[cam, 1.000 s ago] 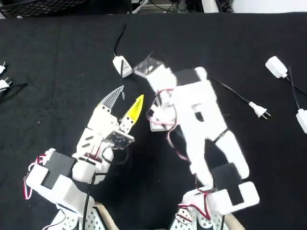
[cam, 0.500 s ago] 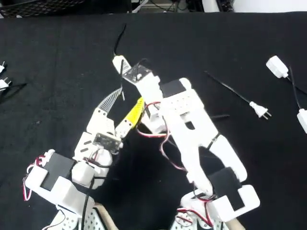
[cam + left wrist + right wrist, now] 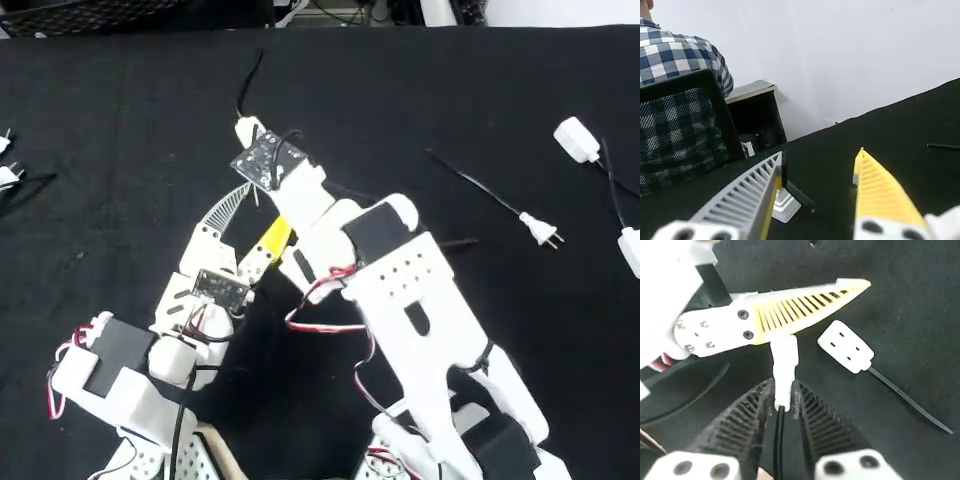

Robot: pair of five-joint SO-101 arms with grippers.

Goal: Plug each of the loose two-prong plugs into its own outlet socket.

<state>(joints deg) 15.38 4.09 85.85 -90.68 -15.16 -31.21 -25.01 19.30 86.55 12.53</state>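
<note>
A white two-prong plug (image 3: 785, 362) on a black cord sits between the black fingers of my right gripper (image 3: 782, 387), which is shut on it. Its prongs point toward my left gripper's yellow finger, with a white outlet socket (image 3: 845, 346) lying a short way off on the black table. In the high view the right arm stretches over to that socket (image 3: 248, 130), its wrist covering the held plug. My left gripper (image 3: 255, 215) stands open just short of the socket (image 3: 785, 207), empty. Its yellow finger (image 3: 790, 315) lies across right in front of the plug's tip.
Another loose plug (image 3: 540, 232) with its cord lies at the right. Two white sockets (image 3: 575, 138) (image 3: 630, 250) sit at the right edge. Small plugs (image 3: 6, 177) lie at the left edge. Behind the table stand a mesh chair (image 3: 685, 130) and a person.
The right arm has swung left with the plug, up beside the left gripper's yellow finger. The left gripper has hardly moved, still open.
</note>
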